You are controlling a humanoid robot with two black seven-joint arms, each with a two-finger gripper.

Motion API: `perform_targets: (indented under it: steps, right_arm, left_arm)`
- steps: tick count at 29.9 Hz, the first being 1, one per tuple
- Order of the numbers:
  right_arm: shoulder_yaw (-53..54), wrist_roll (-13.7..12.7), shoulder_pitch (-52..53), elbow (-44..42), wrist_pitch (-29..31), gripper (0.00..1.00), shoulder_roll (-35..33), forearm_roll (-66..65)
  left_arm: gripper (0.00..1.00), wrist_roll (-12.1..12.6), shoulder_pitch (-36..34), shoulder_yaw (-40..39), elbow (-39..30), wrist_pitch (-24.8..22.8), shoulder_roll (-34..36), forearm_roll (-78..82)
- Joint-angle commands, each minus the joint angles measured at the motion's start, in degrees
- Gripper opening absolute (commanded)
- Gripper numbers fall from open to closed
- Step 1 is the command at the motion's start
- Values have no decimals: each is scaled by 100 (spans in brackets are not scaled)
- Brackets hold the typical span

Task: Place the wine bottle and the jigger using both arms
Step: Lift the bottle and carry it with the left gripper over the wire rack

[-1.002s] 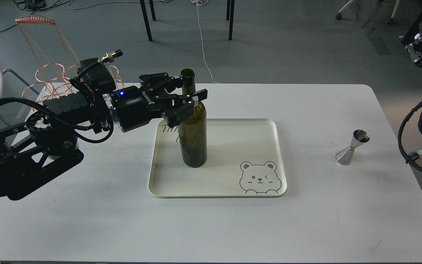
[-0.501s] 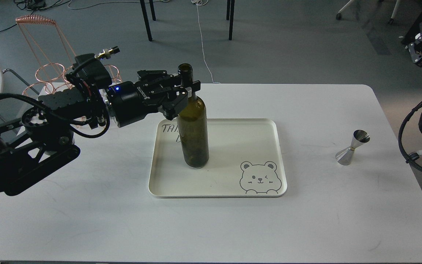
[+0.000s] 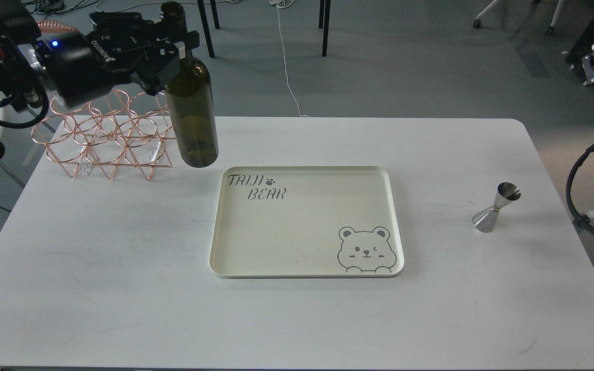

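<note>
My left gripper (image 3: 172, 45) is shut on the neck of the dark olive-green wine bottle (image 3: 192, 111). It holds the bottle upright in the air, above the table's far left, left of the tray and just right of the copper rack. The steel jigger (image 3: 497, 206) stands on the table at the right, small cone up. Of my right arm only cable loops (image 3: 593, 175) at the right edge and a black part at the top right show; its gripper cannot be made out.
A cream tray (image 3: 304, 257) with a bear drawing and "TAIJI BEAR" lettering lies mid-table with nothing on it. A copper wire bottle rack (image 3: 106, 139) stands at the far left of the white table (image 3: 121, 288). Chair legs stand on the floor behind.
My left gripper closed on the bottle's neck, then lifted the bottle off the tray and carried it up and to the left, over by the rack. The jigger has not moved.
</note>
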Motion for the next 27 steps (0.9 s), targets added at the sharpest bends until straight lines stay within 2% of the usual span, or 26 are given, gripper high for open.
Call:
perform_targets:
  steps: [1, 5, 8, 15, 23, 27]
  right_arm:
    - [-7, 0, 18, 8, -8, 99, 4, 0]
    - [-33, -9, 88, -1, -8, 99, -5, -9]
    - [-33, -9, 97, -10, -8, 99, -5, -9]
    - [-33, -9, 97, -19, -8, 99, 4, -9]
    - [-42, -9, 167, -19, -43, 99, 4, -9]
    - [-42, -9, 167, -19, -34, 99, -5, -9]
  left_arm:
    - [10, -142, -421, 45, 512, -3, 28, 17]
    - [9, -414, -563, 54, 1373, -3, 19, 34]
    - [9, -581, -528, 63, 1717, -3, -42, 70]
    - [9, -573, -554, 625, 1797, 33, -60, 0]
    - [9, -573, -492, 643, 2297, 50, -402, 8]
    - [9, -582, -492, 643, 2324, 50, -420, -1]
